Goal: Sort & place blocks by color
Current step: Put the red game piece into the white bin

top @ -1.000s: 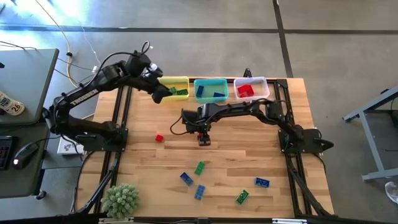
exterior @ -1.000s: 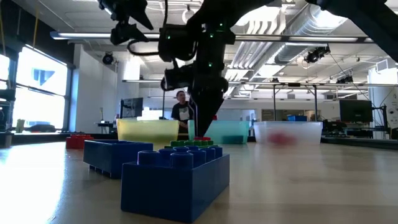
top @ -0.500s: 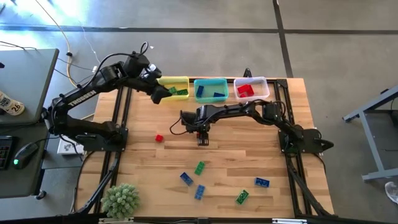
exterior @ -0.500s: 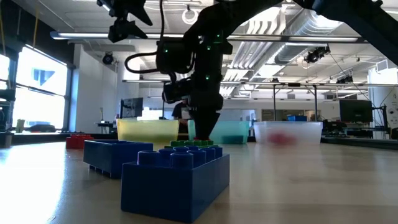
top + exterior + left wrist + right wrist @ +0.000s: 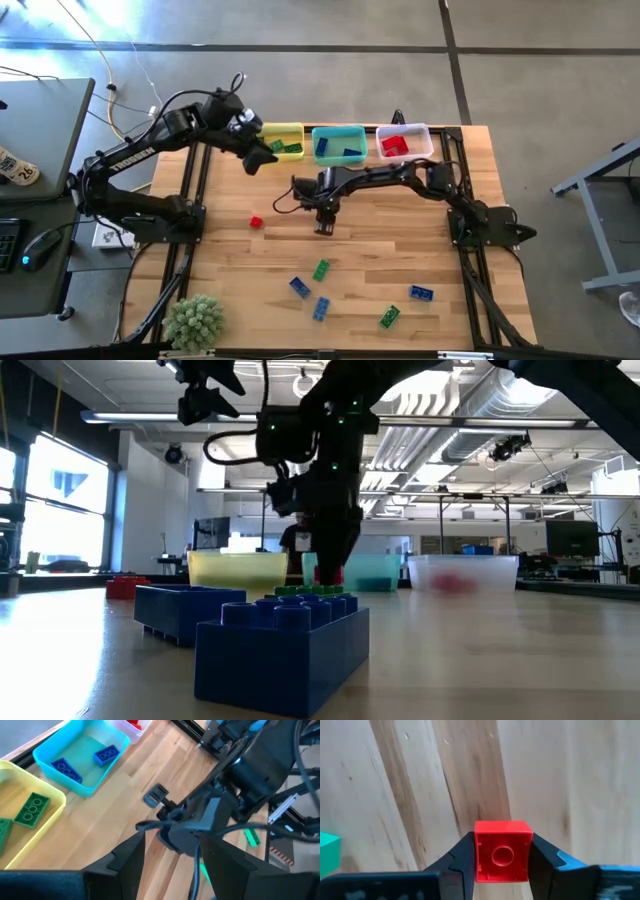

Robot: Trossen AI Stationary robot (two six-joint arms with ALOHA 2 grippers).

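Clamping a red block (image 5: 502, 851), right pincer (image 5: 323, 222) hangs over mid-worktop (image 5: 400, 240), fingers pressed on the block's two sides; left pincer (image 5: 256, 158) hovers just beside the yellow bin (image 5: 283, 130), fingers apart, empty; green blocks lie in yellow bin, blue in teal bin (image 5: 338, 131), red in clear bin (image 5: 404, 130); another red block (image 5: 256, 222) and several green and blue ones sit loose on worktop.

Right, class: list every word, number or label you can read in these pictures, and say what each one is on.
White lettering along the left arm: too small to read.
Dark marks on the pale tag on the side desk: too blurred to read.
Red block held in the right gripper: no lettering shows on it.
Nothing else in view bears readable text.
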